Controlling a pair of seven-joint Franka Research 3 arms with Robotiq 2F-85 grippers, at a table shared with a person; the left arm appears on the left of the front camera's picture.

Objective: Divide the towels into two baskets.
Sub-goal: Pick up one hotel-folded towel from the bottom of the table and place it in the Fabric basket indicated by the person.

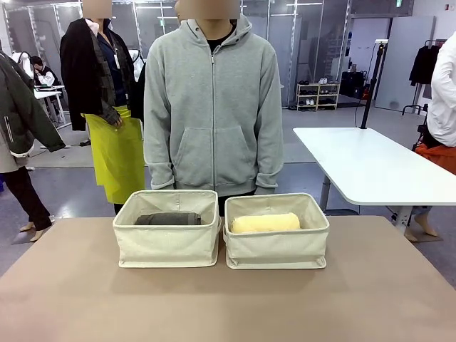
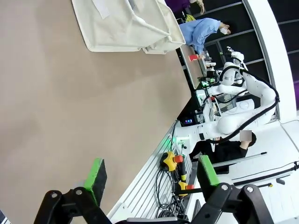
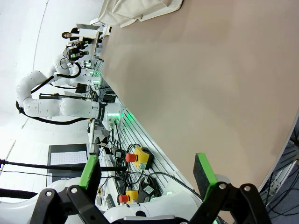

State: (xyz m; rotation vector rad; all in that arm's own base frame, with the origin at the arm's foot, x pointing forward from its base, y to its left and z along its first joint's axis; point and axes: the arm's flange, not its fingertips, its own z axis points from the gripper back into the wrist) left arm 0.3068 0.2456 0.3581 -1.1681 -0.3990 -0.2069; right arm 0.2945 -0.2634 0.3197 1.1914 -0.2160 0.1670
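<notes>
In the front view two cream baskets sit side by side, nearly touching, in the middle of the frame on a tan table (image 1: 71, 285). The left basket (image 1: 168, 246) holds a dark grey towel (image 1: 168, 219), rolled and lying lengthwise across it, its top below the rim. The right basket (image 1: 276, 249) holds a pale yellow towel (image 1: 265, 223), also rolled and lying across, its top about level with the front rim. Whether other towels lie under or behind these two cannot be told. A person in a grey hoodie (image 1: 212, 100) stands just behind the baskets at the upper centre of the frame, arms hanging at the sides, hands hidden by the sleeves and the baskets. A white table (image 1: 370, 167) stands at the right of the frame, farther back. In the left wrist view the left gripper (image 2: 152, 177) rises from the bottom edge with its green pads (image 2: 96, 175) spread wide and nothing between them, above the bare tabletop near its edge; a cream basket (image 2: 126, 28) lies at the upper centre of that frame, well apart from the fingers. In the right wrist view the right gripper (image 3: 147, 175) likewise stands released, its pads far apart and holding nothing, with a basket corner (image 3: 140, 11) at the top edge of the frame.
</notes>
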